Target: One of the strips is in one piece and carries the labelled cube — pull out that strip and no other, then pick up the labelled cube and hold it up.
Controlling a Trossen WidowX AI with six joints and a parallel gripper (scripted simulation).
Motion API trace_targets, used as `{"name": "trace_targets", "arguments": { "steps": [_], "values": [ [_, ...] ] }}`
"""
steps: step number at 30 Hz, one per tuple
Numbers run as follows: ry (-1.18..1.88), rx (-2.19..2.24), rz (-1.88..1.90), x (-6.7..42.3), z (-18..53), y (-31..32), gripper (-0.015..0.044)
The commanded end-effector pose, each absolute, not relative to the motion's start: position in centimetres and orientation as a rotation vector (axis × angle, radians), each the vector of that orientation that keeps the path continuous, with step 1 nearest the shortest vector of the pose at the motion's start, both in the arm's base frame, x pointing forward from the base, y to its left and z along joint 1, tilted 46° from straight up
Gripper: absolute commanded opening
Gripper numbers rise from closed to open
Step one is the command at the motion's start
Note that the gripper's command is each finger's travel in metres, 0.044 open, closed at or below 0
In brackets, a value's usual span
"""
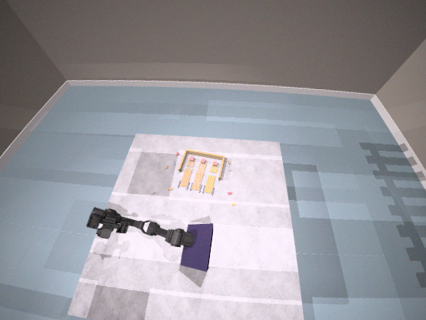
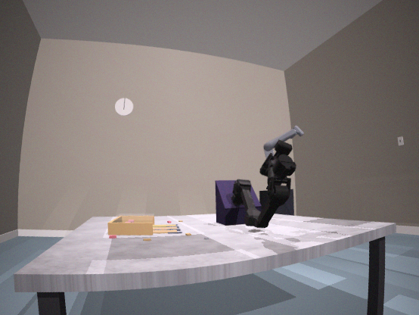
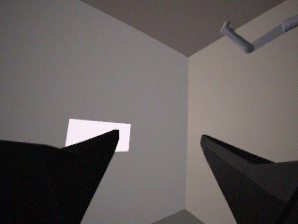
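Three orange strips (image 1: 198, 178) lie side by side in an open-fronted orange wooden tray (image 1: 204, 155) at the far side of the marbled table (image 1: 250, 231), each carrying a small pink cube (image 1: 202, 161); which is labelled cannot be told. The gripper (image 3: 160, 145), spread wide and empty, sits well apart, near left.
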State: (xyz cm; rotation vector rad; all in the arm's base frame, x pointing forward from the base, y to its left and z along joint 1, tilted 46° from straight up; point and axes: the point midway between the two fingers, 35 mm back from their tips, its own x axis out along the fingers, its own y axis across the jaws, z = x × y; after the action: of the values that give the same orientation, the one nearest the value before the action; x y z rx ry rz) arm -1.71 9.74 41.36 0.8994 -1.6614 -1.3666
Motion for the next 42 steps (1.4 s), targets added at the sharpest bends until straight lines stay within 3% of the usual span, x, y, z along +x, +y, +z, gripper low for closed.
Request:
{"name": "trace_targets", "arguments": {
  "steps": [1,12,24,32,42],
  "values": [
    [-1.65,0.905,-1.367,-1.7,41.5,9.4,0.04],
    [-1.008,1.097,-1.278,0.4,44.7,-7.7,0.04],
    [-0.311,1.111,-0.923,12.9,37.7,-22.0,0.04],
    [0.057,1.033,-0.593,22.8,28.2,-22.9,0.04],
    [0.382,0.879,-0.104,30.8,15.7,-15.2,0.04]
  ]
}}
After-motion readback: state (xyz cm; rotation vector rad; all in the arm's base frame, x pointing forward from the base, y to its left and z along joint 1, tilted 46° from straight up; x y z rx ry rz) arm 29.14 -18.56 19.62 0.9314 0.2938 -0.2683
